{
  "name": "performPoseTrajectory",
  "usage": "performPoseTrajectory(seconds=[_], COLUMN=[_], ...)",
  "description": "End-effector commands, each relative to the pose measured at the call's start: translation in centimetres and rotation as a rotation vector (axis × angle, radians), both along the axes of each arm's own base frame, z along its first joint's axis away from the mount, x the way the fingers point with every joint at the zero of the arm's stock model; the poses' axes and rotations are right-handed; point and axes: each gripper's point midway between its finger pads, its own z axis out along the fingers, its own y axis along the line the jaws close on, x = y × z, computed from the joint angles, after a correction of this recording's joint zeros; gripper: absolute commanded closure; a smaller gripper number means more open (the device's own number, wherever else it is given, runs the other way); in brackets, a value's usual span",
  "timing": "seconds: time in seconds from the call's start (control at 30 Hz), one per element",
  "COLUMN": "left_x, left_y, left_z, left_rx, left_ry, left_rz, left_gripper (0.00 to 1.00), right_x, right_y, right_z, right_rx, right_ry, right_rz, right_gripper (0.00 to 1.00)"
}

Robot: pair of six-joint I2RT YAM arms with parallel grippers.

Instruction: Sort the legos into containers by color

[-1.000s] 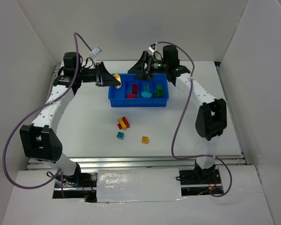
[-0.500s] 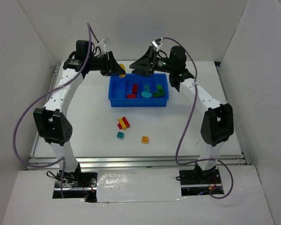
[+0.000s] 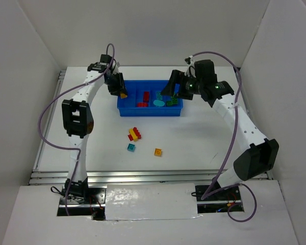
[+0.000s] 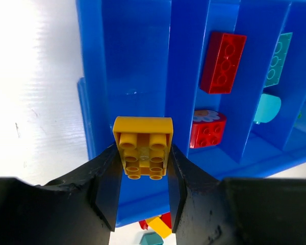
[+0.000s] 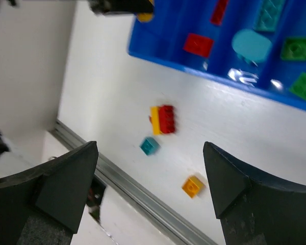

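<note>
Left pincer [image 4: 143, 171] pinches a yellow brick [image 4: 143, 145] by two opposite sides, studs toward the wrist camera. It holds the brick over the leftmost compartment of the blue tray [image 4: 137, 61]; whether the brick touches the floor there I cannot tell. From above, this pincer [image 3: 119, 91] sits at the tray's [image 3: 150, 113] left end.

Next compartment along has two red bricks [image 4: 223, 62], one oblong and one square. The third has an oblong teal brick [image 4: 278, 58] and a round teal piece [image 4: 268, 108]. The rightmost holds green bricks [image 3: 172, 100].

Right pincer [image 3: 174, 88] is spread wide with nothing between its fingers, up over the right part of the tray.

On the white table [image 3: 209, 138] in front of the tray lie a red and yellow clump [image 3: 134, 134], a small teal brick [image 3: 131, 147] just nearer, and a lone yellow brick [image 3: 158, 151] to its right, all apart from the tray
</note>
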Motion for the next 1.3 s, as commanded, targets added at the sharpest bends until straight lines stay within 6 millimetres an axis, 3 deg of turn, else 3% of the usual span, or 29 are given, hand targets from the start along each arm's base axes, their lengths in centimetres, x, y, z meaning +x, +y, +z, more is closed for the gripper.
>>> performPoseTrajectory(seconds=[0.0,0.03,0.13,0.17,0.2,0.23,0.33,0.37,0.53,0.7,0.73,0.87,0.97,1.03,1.07,1.13,1.17,1.23,1.27], left_x=[0.4,0.4,0.2,0.2,0.1,0.2,0.4,0.4,0.4,-0.2,-0.7,-2.2,-4.2,-5.9,-6.8,-7.8,-8.8,-9.5,-10.2], left_y=[0.2,0.2,0.3,0.3,0.4,0.3,-0.1,-0.4,-1.2,-0.8,-0.5,2.0,5.9,7.2,8.1,8.9,9.1,9.9,9.9], left_z=[1.3,0.9,0.5,0.6,0.4,0.6,1.4,2.0,6.0,11.9,13.9,14.8,13.0,12.3,10.7,11.0,9.7,9.9,9.2], left_rx=[0.019,0.024,0.03,0.03,0.029,0.024,-0.003,-0.022,-0.08,-0.113,-0.118,-0.046,0.09,0.122,0.132,0.132,0.145,0.169,0.177], left_ry=[-0.041,-0.033,-0.024,-0.026,-0.02,-0.026,-0.038,-0.044,-0.118,-0.226,-0.265,-0.263,-0.158,-0.101,-0.05,-0.061,-0.027,-0.046,-0.025], left_rz=[-0.009,-0.007,-0.008,-0.008,0.0,0.001,0.005,0.006,-0.006,0.02,0.031,0.151,0.302,0.335,0.354,0.368,0.362,0.374,0.363], left_gripper=[0.88,0.85,0.61,0.5,0.45,0.31,0.04,0.0,0.01,0.01,0.0,0.0,0.0,0.01,0.0,0.01,0.0,0.0,0.01], right_x=[-2.3,-2.3,-3.5,-3.6,-4.4,-4.6,-5.3,-5.5,-6.9,-8.4,-8.9,-10.2,-11.3,-11.9,-12.7,-13.4,-14.0,-14.9,-15.2], right_y=[-1.5,-1.9,-1.4,-1.3,-0.9,-0.6,0.0,0.3,1.3,2.1,2.2,2.4,2.7,3.1,3.3,3.0,3.4,3.1,3.3], right_z=[-4.7,-5.6,-8.0,-9.1,-9.7,-10.3,-11.2,-11.4,-13.9,-16.3,-17.4,-19.1,-19.6,-20.0,-20.2,-21.2,-21.4,-22.1,-22.3], right_rx=[-0.176,-0.227,-0.316,-0.346,-0.367,-0.38,-0.402,-0.401,-0.459,-0.508,-0.54,-0.589,-0.644,-0.684,-0.701,-0.726,-0.71,-0.707,-0.695], right_ry=[0.093,0.095,0.149,0.174,0.195,0.212,0.23,0.238,0.299,0.347,0.362,0.434,0.469,0.482,0.5,0.526,0.548,0.576,0.581], right_rz=[0.032,0.027,0.052,0.049,0.075,0.085,0.105,0.115,0.14,0.163,0.175,0.173,0.135,0.131,0.13,0.126,0.137,0.133,0.128], right_gripper=[0.09,0.09,0.07,0.07,0.07,0.07,0.07,0.07,0.07,0.09,0.09,0.12,0.13,0.14,0.14,0.15,0.16,0.17,0.18])
